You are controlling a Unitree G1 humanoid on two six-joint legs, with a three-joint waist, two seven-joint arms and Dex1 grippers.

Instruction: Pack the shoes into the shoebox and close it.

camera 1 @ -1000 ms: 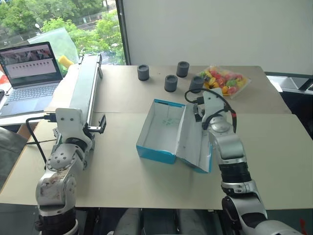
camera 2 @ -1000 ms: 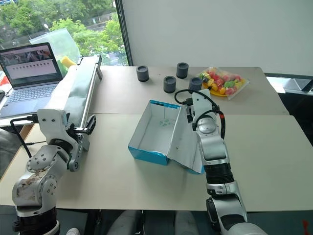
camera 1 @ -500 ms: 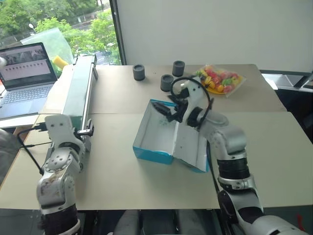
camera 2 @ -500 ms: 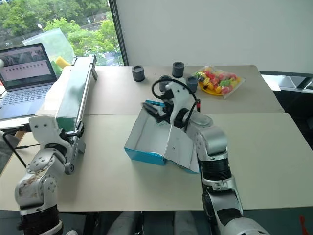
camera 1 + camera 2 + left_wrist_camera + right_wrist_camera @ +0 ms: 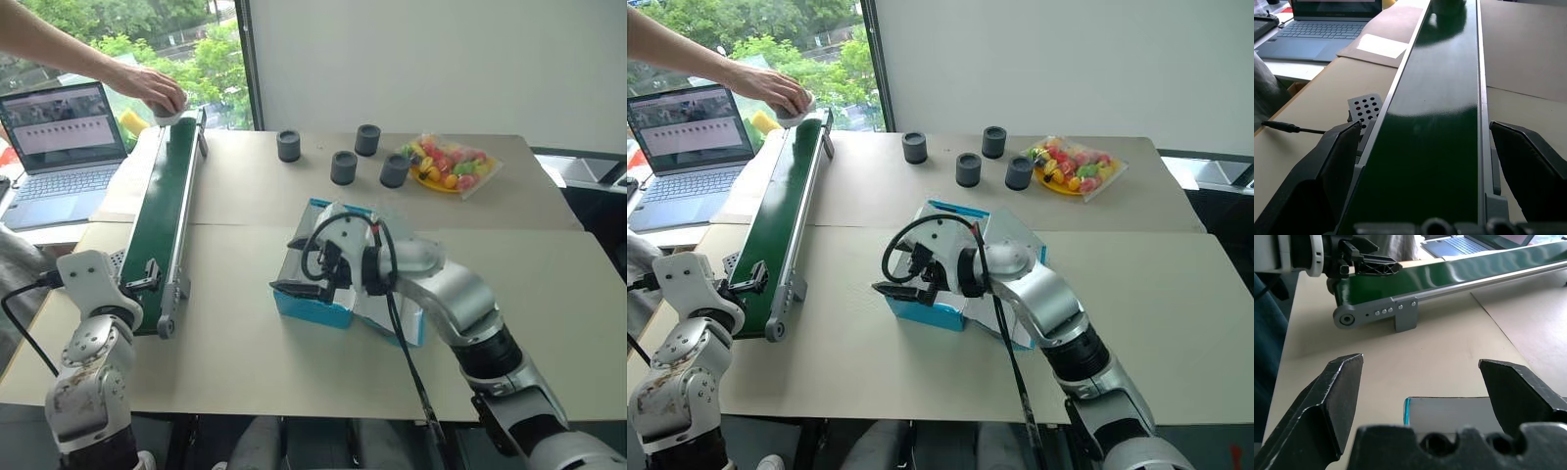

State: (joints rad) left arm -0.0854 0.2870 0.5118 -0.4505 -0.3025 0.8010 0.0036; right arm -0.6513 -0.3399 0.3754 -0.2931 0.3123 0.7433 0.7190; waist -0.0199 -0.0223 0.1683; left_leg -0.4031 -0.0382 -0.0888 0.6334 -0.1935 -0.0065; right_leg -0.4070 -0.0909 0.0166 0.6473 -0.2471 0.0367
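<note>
The blue shoebox (image 5: 315, 305) lies open in the middle of the table, its lid flap (image 5: 404, 311) folded out to the right. My right gripper (image 5: 294, 266) hangs over the box's left end, pointing left, open and empty; its wrist view shows the box's blue-edged white wall (image 5: 1449, 409). My left gripper (image 5: 1425, 147) is open, one finger (image 5: 147, 276) on each side of the near end of a green conveyor belt (image 5: 167, 215). At the belt's far end a person's hand (image 5: 149, 88) covers a pale grey thing (image 5: 172, 114); I cannot tell whether it is a shoe.
Several dark grey cylinders (image 5: 344, 167) stand at the back of the table beside a clear bag of colourful pieces (image 5: 453, 163). A laptop (image 5: 61, 137) sits open at the far left. A black cable (image 5: 318, 240) loops over my right wrist above the box.
My right gripper swung from the box's right side across it and now points left. My left gripper sank to the belt's near end. A person's arm reached in to the belt's far end.
</note>
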